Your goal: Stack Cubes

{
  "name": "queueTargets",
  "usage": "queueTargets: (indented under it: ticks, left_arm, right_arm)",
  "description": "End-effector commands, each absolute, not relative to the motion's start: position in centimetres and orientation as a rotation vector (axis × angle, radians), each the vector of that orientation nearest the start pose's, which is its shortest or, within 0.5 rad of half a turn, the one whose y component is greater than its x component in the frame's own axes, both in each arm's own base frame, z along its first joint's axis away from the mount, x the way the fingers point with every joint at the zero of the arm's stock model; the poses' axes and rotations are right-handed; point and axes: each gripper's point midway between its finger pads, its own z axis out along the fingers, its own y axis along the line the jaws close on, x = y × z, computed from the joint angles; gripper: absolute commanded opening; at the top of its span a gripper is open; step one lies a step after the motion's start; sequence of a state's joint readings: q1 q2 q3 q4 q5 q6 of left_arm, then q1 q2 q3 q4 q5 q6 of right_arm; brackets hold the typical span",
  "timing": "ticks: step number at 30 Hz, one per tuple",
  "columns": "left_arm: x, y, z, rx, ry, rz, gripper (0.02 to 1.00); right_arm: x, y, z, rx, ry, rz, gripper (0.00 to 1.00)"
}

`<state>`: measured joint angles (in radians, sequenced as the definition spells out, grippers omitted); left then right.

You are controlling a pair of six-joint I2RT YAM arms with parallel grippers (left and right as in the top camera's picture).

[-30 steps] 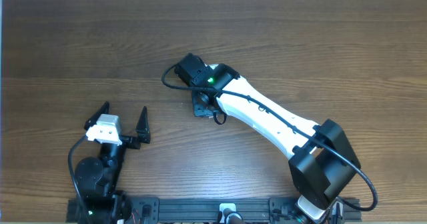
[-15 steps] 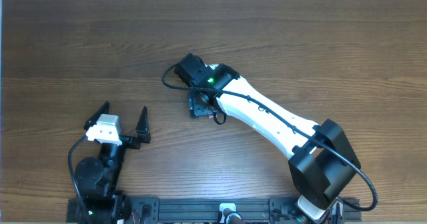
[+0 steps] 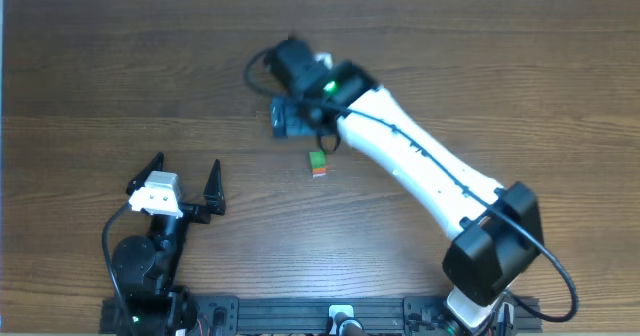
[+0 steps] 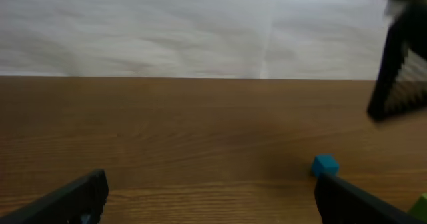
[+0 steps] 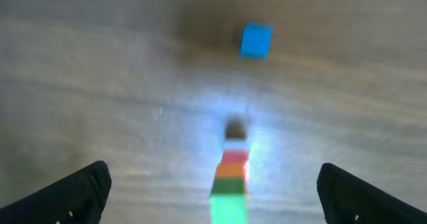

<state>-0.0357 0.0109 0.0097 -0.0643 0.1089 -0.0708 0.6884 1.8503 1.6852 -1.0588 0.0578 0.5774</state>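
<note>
A small stack of cubes [image 3: 318, 164] stands on the wooden table near the middle, green on top with red and orange below. The right wrist view looks down on the stack [image 5: 230, 177], with a single blue cube [image 5: 255, 40] on the table beyond it. My right gripper [image 3: 290, 116] hangs above the stack, open and empty [image 5: 213, 184]. My left gripper [image 3: 186, 163] is open at the front left, empty [image 4: 210, 184]. The left wrist view shows the blue cube [image 4: 325, 165] ahead and a green cube [image 4: 420, 204] at the edge.
The wooden table [image 3: 480, 66] is bare around the stack. The right arm [image 3: 420, 176] stretches diagonally from the front right to the centre. Its dark gripper [image 4: 400, 57] hangs at the far side of the left wrist view.
My right gripper has lifted away from the spot where it was low over the table, uncovering the green-topped stack. The left arm has not moved.
</note>
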Motion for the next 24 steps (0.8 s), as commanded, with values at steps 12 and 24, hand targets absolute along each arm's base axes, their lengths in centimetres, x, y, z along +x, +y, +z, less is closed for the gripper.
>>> queueTargets:
  ticks: [12, 24]
  left_arm:
    - [24.4, -2.8, 15.8, 0.067, 1.640, -0.167, 1.000]
    - [24.4, -2.8, 15.8, 0.067, 1.640, -0.167, 1.000]
  right_arm:
    - [39.7, 26.3, 9.5, -0.156, 2.938, 0.147, 0.993]
    - [39.9, 26.7, 1.5, -0.157, 3.077, 0.154, 0.991]
